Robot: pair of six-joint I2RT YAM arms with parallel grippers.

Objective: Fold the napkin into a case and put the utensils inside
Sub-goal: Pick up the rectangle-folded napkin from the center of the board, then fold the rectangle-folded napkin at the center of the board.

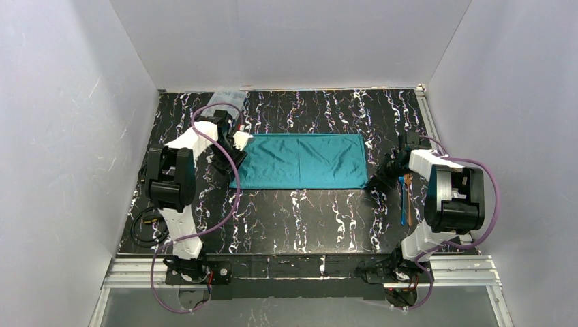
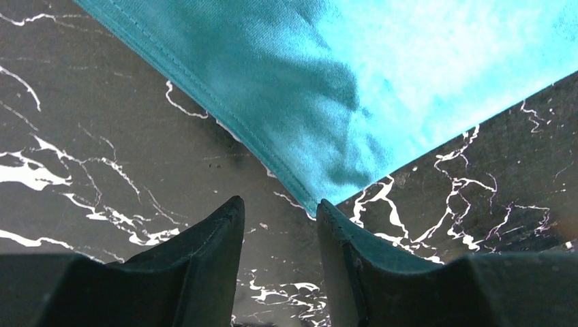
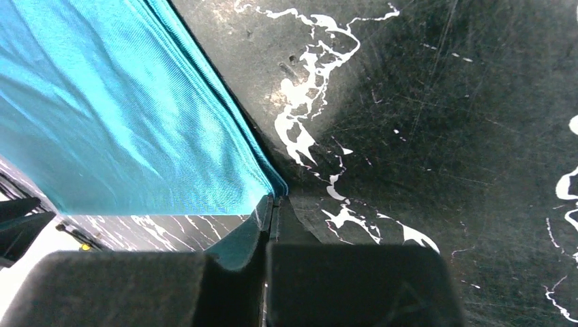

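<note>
**Black marble tabletop (image 1: 300, 218), teal napkin (image 1: 300, 160) met at both near corners**

White walls close in the veined black tabletop on three sides. The napkin lies flat as a wide rectangle toward the far half, between the two arms. At its near left corner, the left end effector (image 2: 277, 204) has its fingers spread, the tip of the hemmed corner lying right at the gap between them. At the near right corner, the right end effector (image 3: 274, 199) has its fingers pressed together, pinching the cloth's corner. The utensils (image 1: 407, 181), orange and blue, lie on the tabletop just beside the right arm, apart from the napkin.
</note>
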